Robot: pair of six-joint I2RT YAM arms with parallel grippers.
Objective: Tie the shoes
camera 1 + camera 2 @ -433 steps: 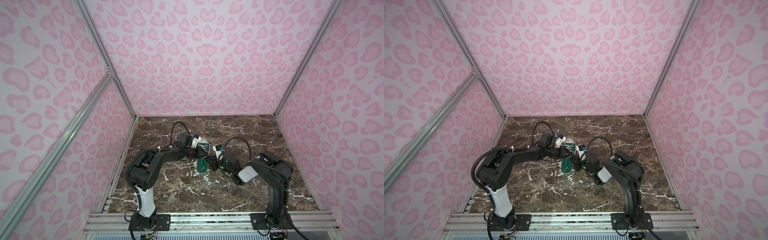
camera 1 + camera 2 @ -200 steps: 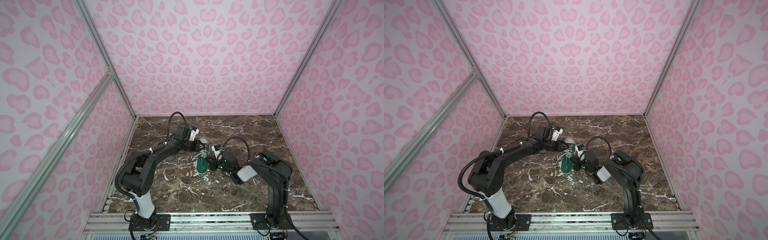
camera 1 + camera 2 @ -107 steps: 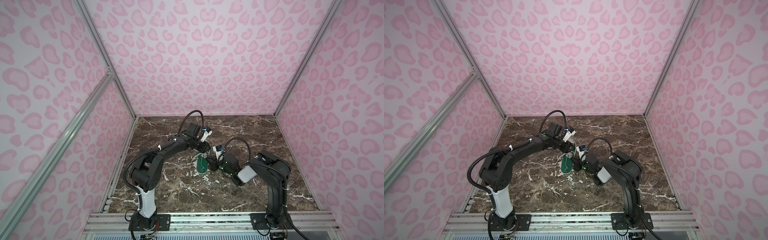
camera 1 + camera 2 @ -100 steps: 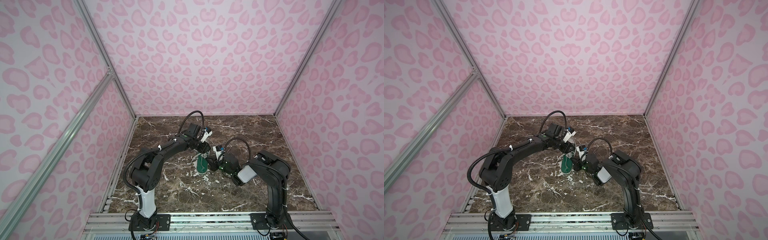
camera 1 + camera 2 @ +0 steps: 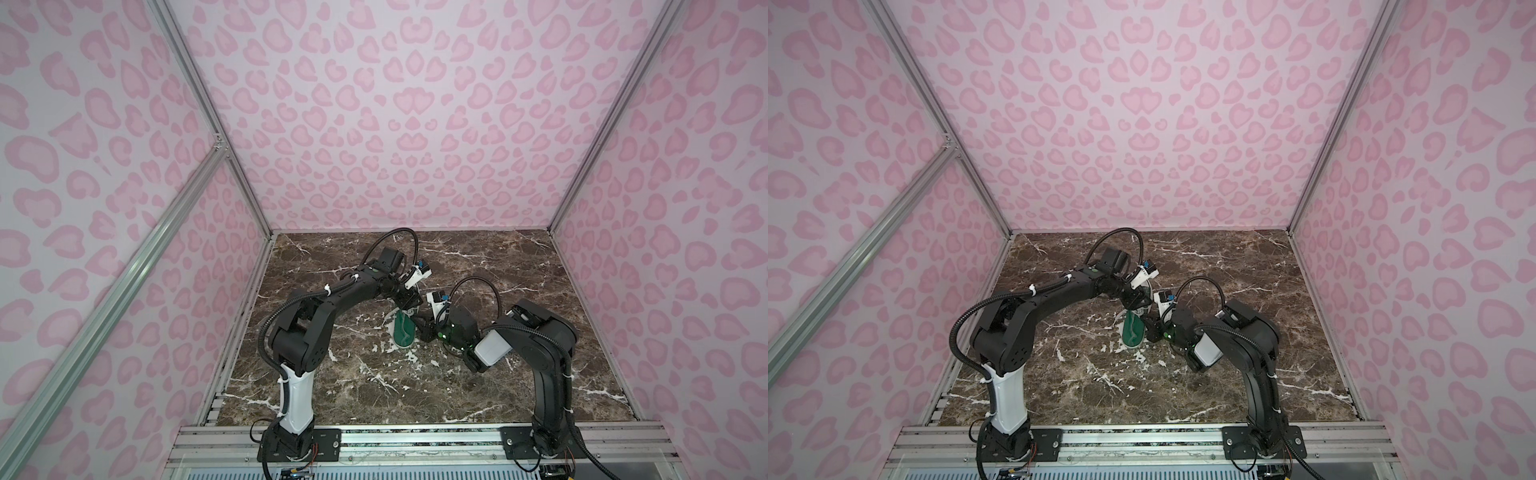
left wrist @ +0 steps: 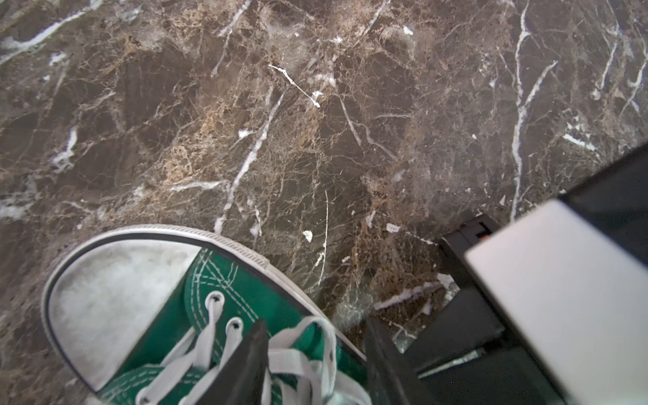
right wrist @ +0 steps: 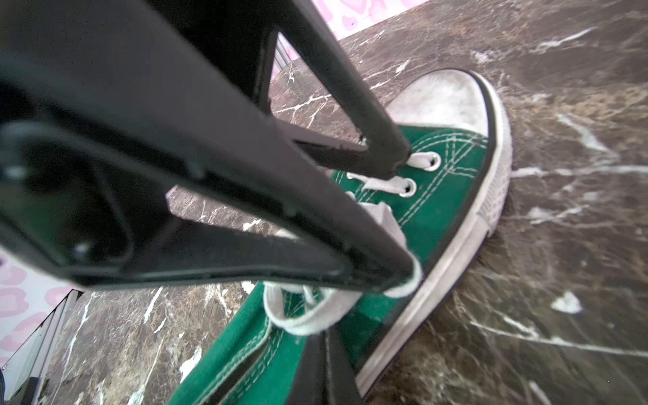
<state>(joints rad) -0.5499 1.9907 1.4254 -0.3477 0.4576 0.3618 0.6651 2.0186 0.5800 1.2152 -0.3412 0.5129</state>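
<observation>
**Operator:** Enclosure: pink spotted walls (image 5: 395, 124) and one dark marble table (image 5: 519, 270). Mid-table, between my two arms, one shoe (image 5: 404, 334) in green canvas with a white toe cap (image 6: 115, 298).

**Desk:** Grippers?

**Operator:** First, the left gripper (image 6: 315, 323). Its fingers are spread, straddling the laces (image 6: 209, 326) just behind the toe-end eyelets (image 6: 234, 324). A loop (image 7: 301, 324) lies between them, unpinched. I read that as a post meant to hold the loop open. Second, the right gripper (image 7: 317, 342). Its jaws are pressed together and the loop runs into their tip. I take that as pinching the laces and holding them in place.

**Desk:** Anything unlisted?

**Operator:**
- **Heel and collar:** in plain view in both top views, cut off in both wrist views.
- **Knot:** none I can confirm.
- **Free ends of the laces:** I cannot trace them. From above, the marble's white veins look much like laces.
- **Right fingertips:** close and blurred, so the pinch is my judgement.
</observation>
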